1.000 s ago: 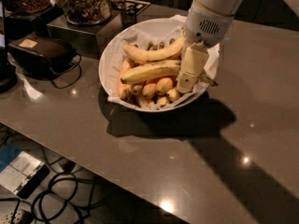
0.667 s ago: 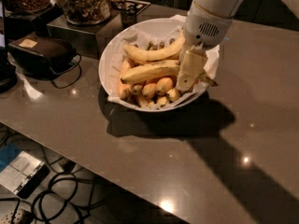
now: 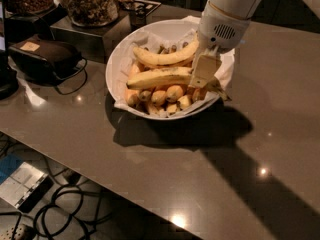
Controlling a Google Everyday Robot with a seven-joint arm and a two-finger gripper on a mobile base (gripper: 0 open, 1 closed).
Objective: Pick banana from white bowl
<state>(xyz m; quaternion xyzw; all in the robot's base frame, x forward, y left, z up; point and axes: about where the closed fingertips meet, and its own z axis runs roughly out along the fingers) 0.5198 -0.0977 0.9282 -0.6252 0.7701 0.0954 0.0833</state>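
The white bowl point(image 3: 118, 59) stands on the grey table, lined with crumpled white paper. The long pale banana point(image 3: 159, 77) with brown streaks lies nearly straight across its middle, its thin dark end pointing right toward the rim. A shorter curved yellow banana point(image 3: 165, 58) lies behind it, and several small stubby bananas point(image 3: 167, 94) lie in front. My gripper point(image 3: 202, 80) hangs from the white arm point(image 3: 225, 19) over the bowl's right side, down at the right end of the long banana and covering part of it.
A dark case with a cable point(image 3: 45, 56) lies left of the bowl. Glass jars of snacks point(image 3: 90, 4) stand on a box behind it. The table's front edge point(image 3: 100, 171) runs diagonally, with cables and a device on the floor point(image 3: 30, 194) below.
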